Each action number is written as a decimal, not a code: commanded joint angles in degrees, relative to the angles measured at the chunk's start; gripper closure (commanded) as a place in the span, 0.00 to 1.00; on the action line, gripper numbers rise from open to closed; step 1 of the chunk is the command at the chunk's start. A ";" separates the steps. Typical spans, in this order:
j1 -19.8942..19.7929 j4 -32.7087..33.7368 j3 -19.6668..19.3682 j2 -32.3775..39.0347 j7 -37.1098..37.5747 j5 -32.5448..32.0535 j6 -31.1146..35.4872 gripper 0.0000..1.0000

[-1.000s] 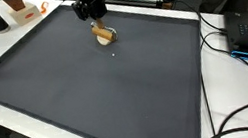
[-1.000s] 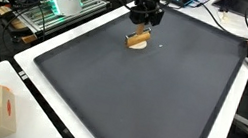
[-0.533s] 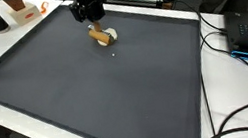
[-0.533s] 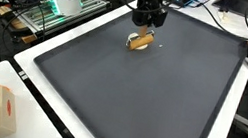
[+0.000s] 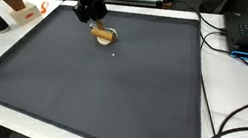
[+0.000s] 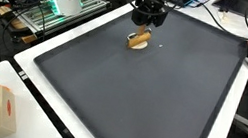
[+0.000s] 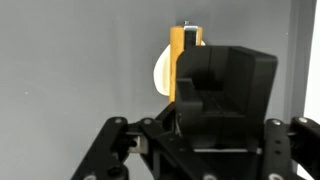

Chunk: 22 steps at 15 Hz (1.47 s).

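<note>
1. wooden piece [image 5: 104, 36], small and tan over a separate pale rounded thing, at the far end of the dark mat [image 5: 98, 94], close to the mat's far edge and well apart from anything else.
2. by its looks it should be light, stiff and dry, and not fragile. the smooth wood could swivel or slip if pinched only at a tip.
3. the surest hold is probably across its narrow flat sides, nearer the middle than the end.
4. the gripper [image 5: 94, 21] stands nose down right over it in both exterior views. the piece seems to slant from the fingertips toward the mat, but whether its low end rests there cannot be told.
5. in the wrist view the fingers are drawn close together, with the wooden piece [image 7: 178, 60] running in between them. they appear clamped on one end of it, though the black housing hides the contact itself.
</note>
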 commanded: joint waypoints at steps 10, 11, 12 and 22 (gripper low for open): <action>-0.86 3.02 0.52 3.21 -1.64 1.61 -11.93 0.81; -1.01 3.11 0.46 2.94 -1.27 2.06 -12.59 0.81; -1.14 3.18 0.30 2.41 -0.25 2.52 -13.30 0.81; -2.73 7.18 -2.79 -6.42 21.09 6.65 -24.59 0.81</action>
